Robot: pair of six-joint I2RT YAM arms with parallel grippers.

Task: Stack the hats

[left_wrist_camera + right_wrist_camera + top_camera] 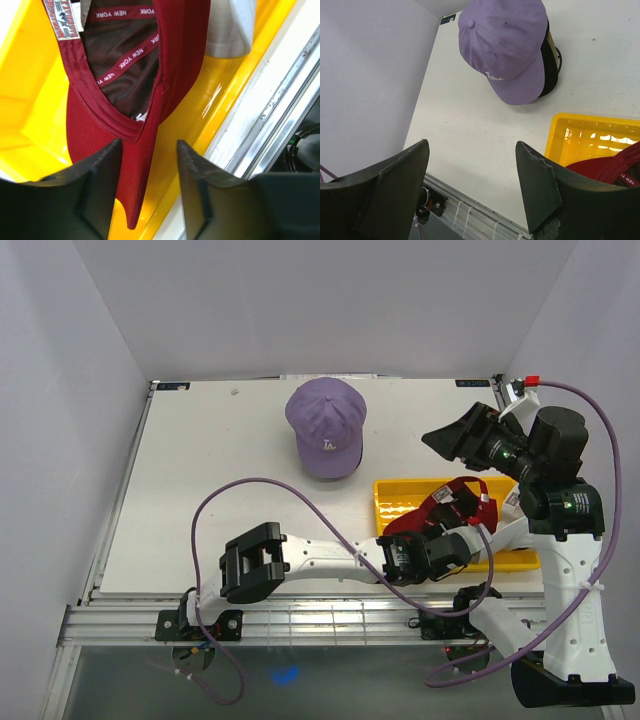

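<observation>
Obs., standing at the table (200, 470):

- Left arm reaches across to the right, to the yellow tray (395, 495) at the near right of the table.
- Left gripper (149, 145): jaws apart, one on each side of the red hat (440, 508). The hat's rim edge runs down between the two fingers (100, 190). It sits nearer one finger, and yellow tray shows in the gap to the other. Not clamped.
- The red hat lies in the tray with its inside turned toward the left wrist camera. Dark lining and "NEW YORK" seam tape are visible, and a sewn label sits at the upper edge.
- White fabric (227, 30) lies just right of the red hat in the tray. I cannot tell what it is.
- Right arm is raised at the right side, its wrist pointing back over the table.
- Right gripper (472, 146): jaws wide apart, with bare table surface and the table's front rail visible between them.
- The purple hat (325, 420) sits at the far middle of the table, well apart from the tray, crown up and brim toward the near edge.
- A black hat (551, 70) shows under the purple hat's edge, so the purple one is on top of it. Anything lower in that pile is hidden.
</observation>
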